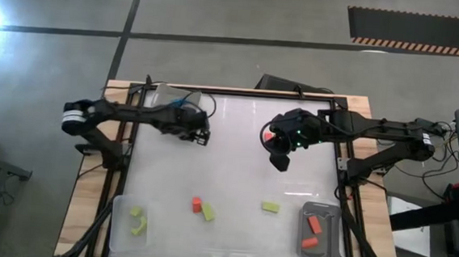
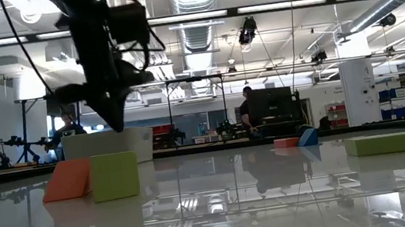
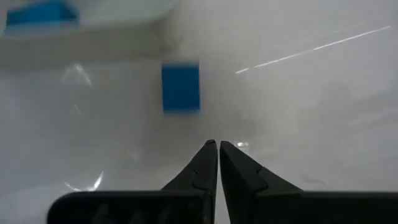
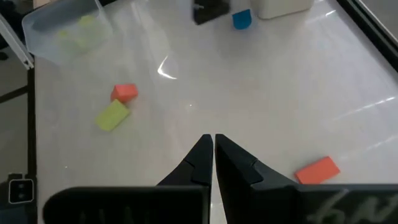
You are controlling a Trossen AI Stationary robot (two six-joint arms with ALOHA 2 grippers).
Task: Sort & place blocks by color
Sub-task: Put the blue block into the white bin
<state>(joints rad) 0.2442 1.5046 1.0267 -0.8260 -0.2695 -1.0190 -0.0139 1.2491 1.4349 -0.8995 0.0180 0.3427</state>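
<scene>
The left gripper (image 1: 202, 135) hangs over the far left part of the white table (image 1: 234, 177), its fingers (image 3: 208, 165) pressed together on nothing; a blue block (image 3: 181, 88) lies on the table just ahead of them, and another blue block (image 3: 42, 14) sits inside the clear tray (image 1: 184, 99) at the far left corner, right beside that arm. The right gripper (image 1: 279, 159) hovers above the far middle of the table, its own fingers (image 4: 202, 158) likewise closed and empty, with an orange-red block (image 4: 317, 170) lying just beside it. Toward the near edge, an orange-red block (image 1: 197, 202) and a yellow-green block (image 1: 207, 213) lie touching each other, and a second yellow-green block (image 1: 270, 206) lies alone to their right, well apart from either gripper. A clear tray (image 1: 130, 220) at the near left corner holds two yellow-green blocks (image 1: 137, 222), while the grey tray (image 1: 322, 230) at the near right corner holds two orange-red blocks (image 1: 312, 231). The open middle of the table lies between both grippers and the loose blocks near the front.
</scene>
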